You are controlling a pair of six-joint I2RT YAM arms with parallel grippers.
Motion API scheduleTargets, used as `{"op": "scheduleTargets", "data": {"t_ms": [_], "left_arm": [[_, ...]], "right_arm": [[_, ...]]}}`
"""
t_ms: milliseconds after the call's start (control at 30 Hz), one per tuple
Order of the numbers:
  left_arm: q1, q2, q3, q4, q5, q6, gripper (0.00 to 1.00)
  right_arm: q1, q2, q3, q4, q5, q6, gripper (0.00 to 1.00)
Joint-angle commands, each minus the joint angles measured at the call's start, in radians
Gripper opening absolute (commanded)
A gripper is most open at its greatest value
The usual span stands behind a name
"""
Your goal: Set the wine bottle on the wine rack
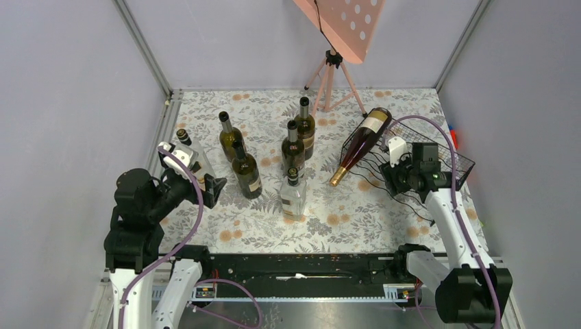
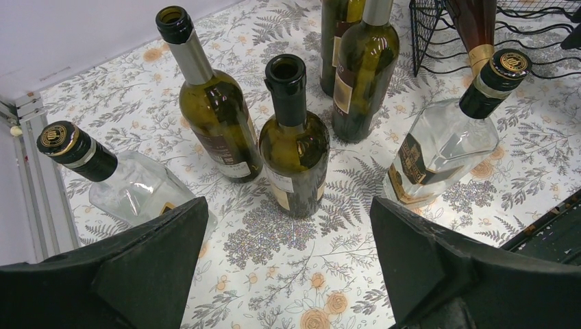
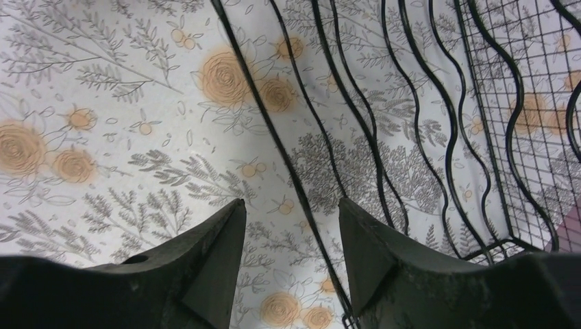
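Observation:
The black wire wine rack (image 1: 438,159) stands at the right of the table. A reddish wine bottle (image 1: 363,142) with a white label lies tilted across its left side, gold-capped neck pointing down-left. My right gripper (image 1: 390,179) is open at the rack's front edge, just right of that bottle and holding nothing. In the right wrist view one rack wire (image 3: 288,171) runs between the open fingers (image 3: 291,212). My left gripper (image 1: 216,188) is open and empty at the left. In the left wrist view (image 2: 288,240) it faces a dark green wine bottle (image 2: 294,151).
Several dark green bottles stand mid-table (image 1: 246,171) (image 1: 293,151). A clear bottle (image 1: 293,197) stands in front of them. Another clear bottle (image 1: 193,156) stands close beside my left gripper. A pink tripod stand (image 1: 334,62) is at the back. Grey walls enclose the table.

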Motion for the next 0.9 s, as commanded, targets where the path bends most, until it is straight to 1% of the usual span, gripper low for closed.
{"op": "scheduleTargets", "data": {"t_ms": [0, 267, 467, 533, 633, 667, 867], "left_arm": [[-0.002, 0.018, 0.035, 0.030, 0.031, 0.010, 0.99], [-0.002, 0.034, 0.068, 0.019, 0.051, -0.002, 0.99], [-0.002, 0.054, 0.103, -0.006, 0.103, 0.000, 0.99], [-0.002, 0.061, 0.100, -0.006, 0.102, 0.017, 0.99], [-0.003, 0.073, 0.099, -0.005, 0.102, 0.034, 0.99], [-0.003, 0.076, 0.102, -0.004, 0.109, 0.036, 0.99], [-0.003, 0.110, 0.131, -0.004, 0.177, 0.026, 0.99]], "right_arm": [[-0.003, 0.051, 0.000, 0.096, 0.027, -0.026, 0.57], [-0.003, 0.155, 0.069, 0.093, -0.030, 0.025, 0.41], [-0.004, 0.229, 0.173, 0.073, -0.050, 0.106, 0.29], [-0.004, 0.254, 0.200, 0.072, -0.056, 0.138, 0.23], [-0.004, 0.291, 0.234, 0.067, -0.076, 0.187, 0.11], [-0.003, 0.305, 0.242, 0.068, -0.079, 0.201, 0.08], [-0.004, 0.379, 0.296, 0.072, -0.083, 0.279, 0.05]]}}
